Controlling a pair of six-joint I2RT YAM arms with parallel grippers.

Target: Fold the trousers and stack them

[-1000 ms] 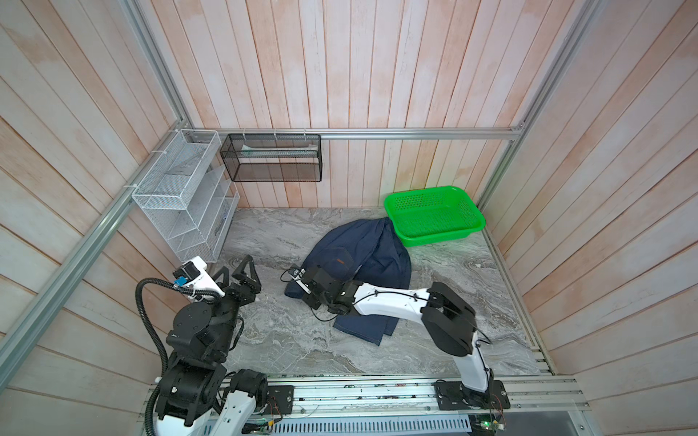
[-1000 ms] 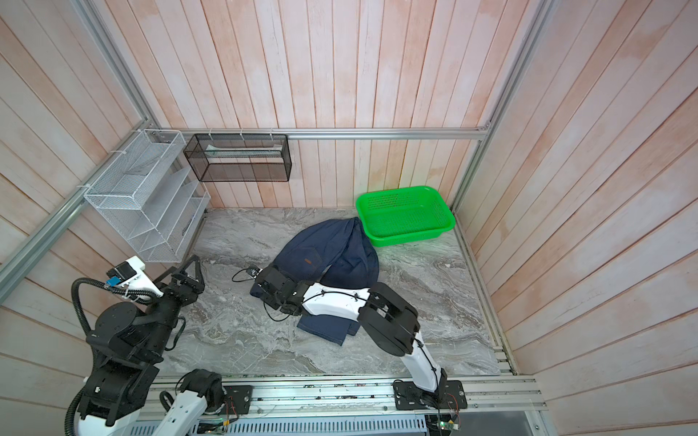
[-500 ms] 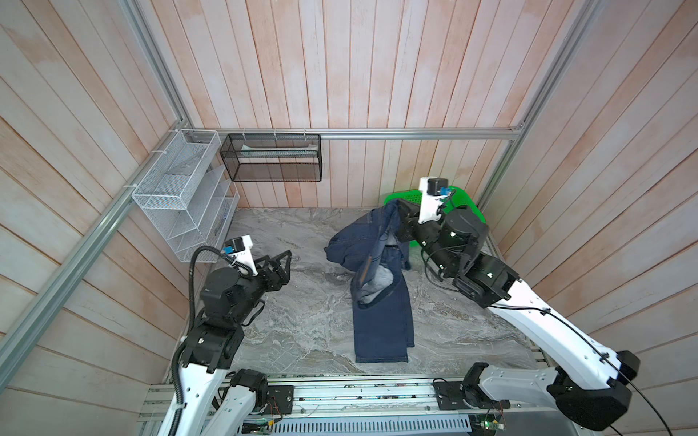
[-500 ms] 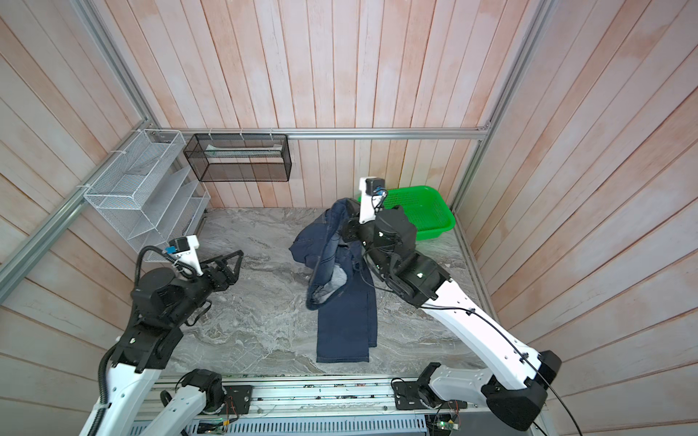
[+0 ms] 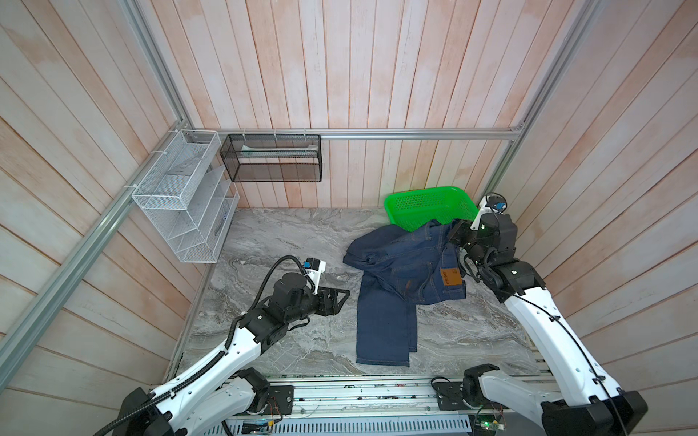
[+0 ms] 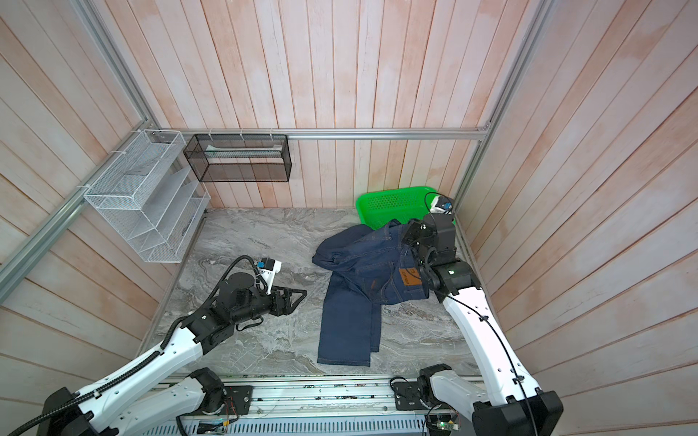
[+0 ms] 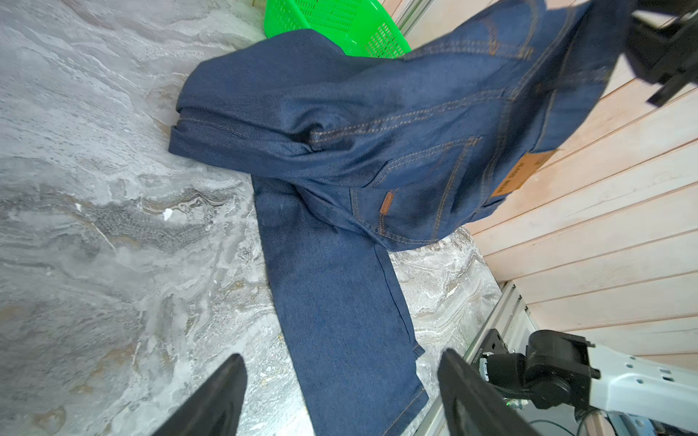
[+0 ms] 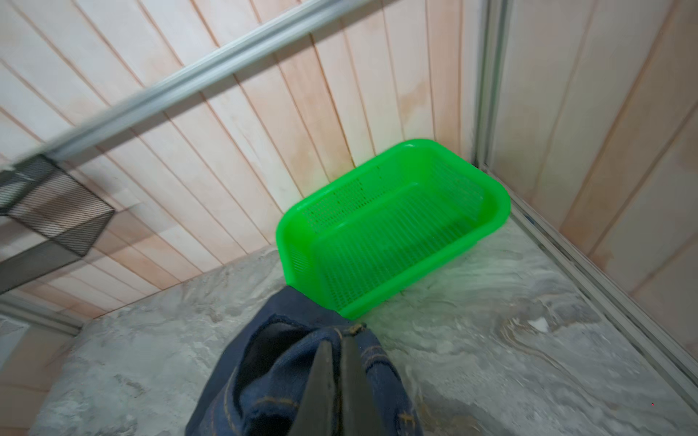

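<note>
The right arm (image 5: 536, 313) rises with bent elbow, its right claw (image 8: 338, 341) pinching the waistband of the dark blue jeans (image 5: 389, 302) and holding it raised by the green basket (image 5: 415, 200), one leg flat on the table (image 5: 283, 241), while the left arm (image 5: 234, 347) stretches low, left claw (image 5: 342, 298) spread, empty.

Pale pink wood-plank walls (image 5: 377, 64) on three sides, framed with aluminium rails (image 5: 415, 134). Grey marbled tabletop (image 5: 283, 234). White wire rack (image 5: 181, 196) hanging at left, black mesh basket (image 5: 272, 164) on back wall, green plastic basket (image 5: 415, 204) in far right corner. Even light.
</note>
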